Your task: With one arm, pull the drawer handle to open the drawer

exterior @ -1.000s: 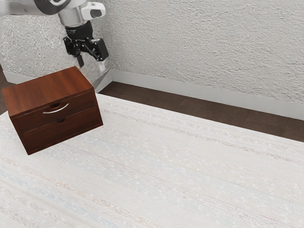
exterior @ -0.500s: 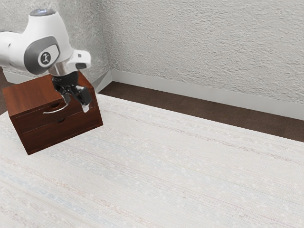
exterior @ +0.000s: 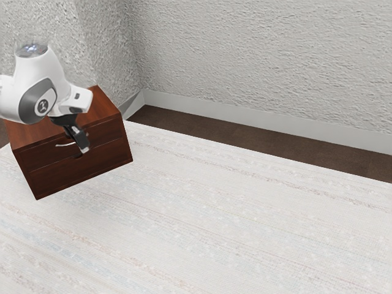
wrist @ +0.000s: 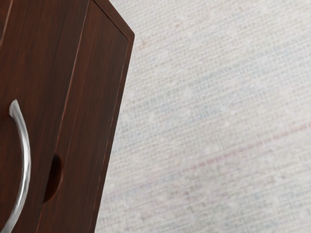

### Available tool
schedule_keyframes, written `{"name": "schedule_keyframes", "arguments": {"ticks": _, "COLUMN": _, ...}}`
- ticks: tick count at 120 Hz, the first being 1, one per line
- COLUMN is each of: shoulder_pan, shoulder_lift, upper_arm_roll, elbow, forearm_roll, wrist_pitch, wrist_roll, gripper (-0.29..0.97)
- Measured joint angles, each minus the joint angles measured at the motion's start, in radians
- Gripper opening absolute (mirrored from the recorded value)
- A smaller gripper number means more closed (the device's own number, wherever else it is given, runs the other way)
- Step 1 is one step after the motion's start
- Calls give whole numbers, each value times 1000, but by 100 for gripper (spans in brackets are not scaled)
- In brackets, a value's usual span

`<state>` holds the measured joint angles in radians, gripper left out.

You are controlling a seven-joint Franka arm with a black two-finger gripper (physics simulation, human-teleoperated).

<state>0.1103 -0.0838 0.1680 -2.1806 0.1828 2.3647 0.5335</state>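
Obs., current frame.

Hand [exterior: 78, 139]: black, hanging below the white rounded arm [exterior: 35, 98], right up against the front face of the cabinet [exterior: 101, 110]. From the exterior view I cannot tell whether the hand is spread or pressed together, nor whether it has contact with anything.

Cabinet: box shape with sharp corners, dark reddish-brown wood with a fine straight grain and a satin sheen. It stands on the counter [exterior: 233, 214], directly behind and beneath the hand. It has two stacked fronts. The upper drawer [exterior: 105, 130] lies level with the hand and the lower drawer [exterior: 92, 160] just under it. Both fronts look flush with each other, so the upper drawer reads as closed.

Handle [exterior: 61, 146]: thin bowed bar of polished silver metal on the upper drawer, just beside the hand. In the wrist view the handle [wrist: 22, 160] curves close by the camera, with a bright highlight along the arc. Next to it is a half-round notch [wrist: 52, 171] cut into the edge of the lower front.

Counter surface: pale off-white with a woven, cloth-like texture and faint streaks. It spreads out well beyond the hand.

Surroundings: rough grey stucco wall [exterior: 257, 55] behind the hand, a smooth pale baseboard [exterior: 263, 119], and a dark brown floor [exterior: 245, 138].
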Motion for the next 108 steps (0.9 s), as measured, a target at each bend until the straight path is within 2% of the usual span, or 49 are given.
{"name": "schedule_keyframes", "arguments": {"ticks": 49, "shoulder_pan": 11, "shoulder_lift": 72, "upper_arm_roll": 14, "elbow": -1, "forearm_roll": 6, "wrist_pitch": 99, "wrist_roll": 178, "gripper": 68}}
{"name": "schedule_keyframes", "arguments": {"ticks": 108, "shoulder_pan": 46, "shoulder_lift": 103, "upper_arm_roll": 16, "elbow": 4, "forearm_roll": 6, "wrist_pitch": 148, "wrist_roll": 283, "gripper": 68}}
